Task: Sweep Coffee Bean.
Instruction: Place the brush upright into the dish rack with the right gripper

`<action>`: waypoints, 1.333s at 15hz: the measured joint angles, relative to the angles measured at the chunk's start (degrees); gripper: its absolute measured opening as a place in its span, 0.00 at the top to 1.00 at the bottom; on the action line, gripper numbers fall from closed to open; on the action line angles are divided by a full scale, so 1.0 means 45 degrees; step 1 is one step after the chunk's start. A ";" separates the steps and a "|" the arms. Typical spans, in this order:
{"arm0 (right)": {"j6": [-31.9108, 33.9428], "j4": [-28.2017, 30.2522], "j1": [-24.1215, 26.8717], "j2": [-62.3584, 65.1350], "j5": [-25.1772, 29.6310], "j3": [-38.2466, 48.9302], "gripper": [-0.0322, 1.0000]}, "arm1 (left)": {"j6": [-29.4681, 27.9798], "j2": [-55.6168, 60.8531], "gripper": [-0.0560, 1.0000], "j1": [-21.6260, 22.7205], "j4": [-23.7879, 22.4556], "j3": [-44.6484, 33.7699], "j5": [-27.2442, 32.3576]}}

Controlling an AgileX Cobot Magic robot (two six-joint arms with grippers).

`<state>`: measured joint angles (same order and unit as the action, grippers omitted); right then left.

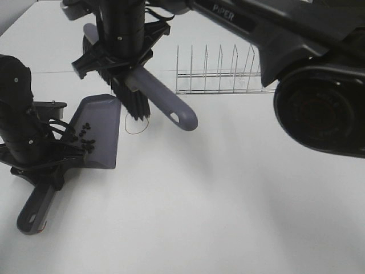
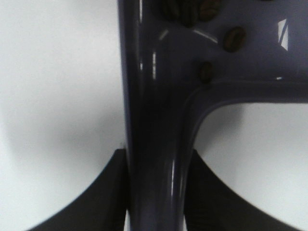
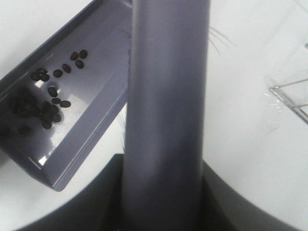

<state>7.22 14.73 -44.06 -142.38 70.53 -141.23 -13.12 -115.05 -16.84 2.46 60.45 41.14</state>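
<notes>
White worktop (image 1: 239, 200) bears the dustpan (image 1: 102, 117), coffee beans (image 1: 84, 137) inside, partly hidden by the left pincer (image 2: 156, 159) pinching its handle; right pincer (image 3: 163, 168) pinches the brush (image 1: 137, 105) alongside.

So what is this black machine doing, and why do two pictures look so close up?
It is a robot with two arms. One picture comes from a camera high above the white table. The other two come from cameras on each wrist, so they look very close. The left pincer holds a dustpan by its handle, with the coffee beans lying in it. The right pincer holds a brush. A wire rack stands farther back.
</notes>
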 joint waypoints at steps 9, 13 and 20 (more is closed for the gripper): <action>-0.0535 0.0140 0.3514 0.2903 0.0038 0.0293 0.63 | 0.0000 0.0000 0.69 0.0000 0.0013 0.0000 0.0000; -0.0662 0.0115 0.5309 0.4838 0.0013 0.3323 0.63 | 0.0000 0.0000 0.69 0.0000 0.0013 0.0000 0.0000; -0.0662 -0.0853 0.8709 0.5551 0.0038 0.8607 0.63 | 0.0000 0.0000 0.69 0.0000 0.0013 0.0000 0.0000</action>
<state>4.24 10.89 -4.87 -117.40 70.70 -102.50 -13.12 -115.05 -16.84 2.52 60.45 41.14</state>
